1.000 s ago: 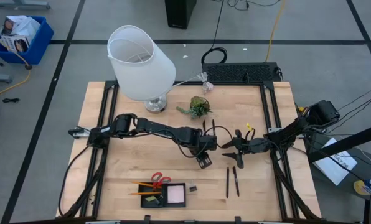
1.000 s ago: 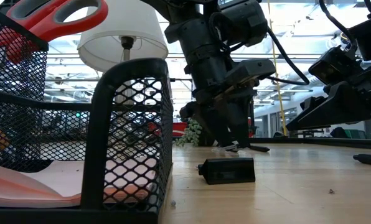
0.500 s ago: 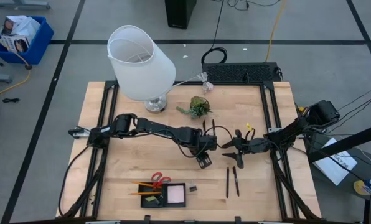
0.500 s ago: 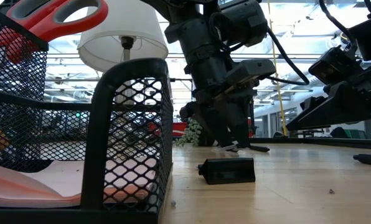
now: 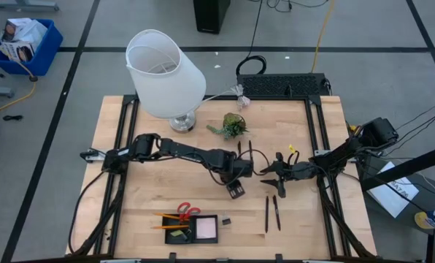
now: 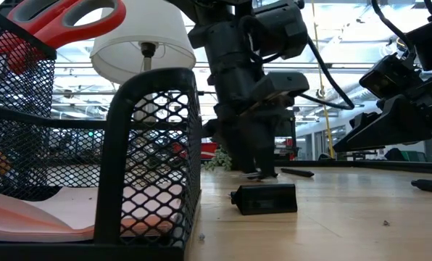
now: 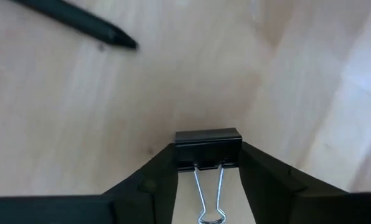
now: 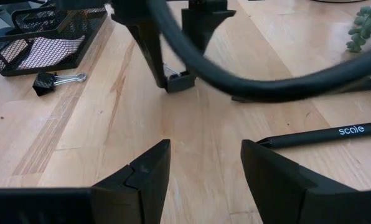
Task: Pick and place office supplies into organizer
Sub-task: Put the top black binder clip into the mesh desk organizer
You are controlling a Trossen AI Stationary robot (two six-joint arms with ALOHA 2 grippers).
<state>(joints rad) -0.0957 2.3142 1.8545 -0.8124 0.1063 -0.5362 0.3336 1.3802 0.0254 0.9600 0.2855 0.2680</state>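
Observation:
My left gripper (image 5: pixel 236 191) (image 6: pixel 254 163) stands over the middle of the table, shut on a small black binder clip (image 7: pixel 208 148) (image 8: pixel 179 79). A second black clip (image 5: pixel 226 220) (image 6: pixel 264 198) lies on the wood beside the black mesh organizer (image 5: pixel 172 235) (image 6: pixel 151 159). The organizer holds a pink sticky pad (image 5: pixel 206 229) and red-handled scissors (image 5: pixel 188 212). Two black pens (image 5: pixel 271 213) lie to the right of it. My right gripper (image 5: pixel 277 177) (image 8: pixel 204 168) waits open at the right, with nothing between its fingers. My left gripper pinches the clip's black body (image 7: pixel 180 152) by its two ends between the two fingers. The fingers come from above and point steeply down. The clip's wire handles (image 7: pixel 209 193) run back between the fingers. The clip sits close over the wood; whether it touches, I cannot tell.
A white lamp (image 5: pixel 166 73) and a green plant sprig (image 5: pixel 232 126) stand at the far side, with a black keyboard-like box (image 5: pixel 283 85) at the far edge. A small yellow piece (image 5: pixel 292 149) lies near my right arm. Bare wood spreads between the organizer and the grippers.
My left gripper has tipped so that its fingers point more steeply down, shifting slightly toward the organizer with the clip between its fingers.

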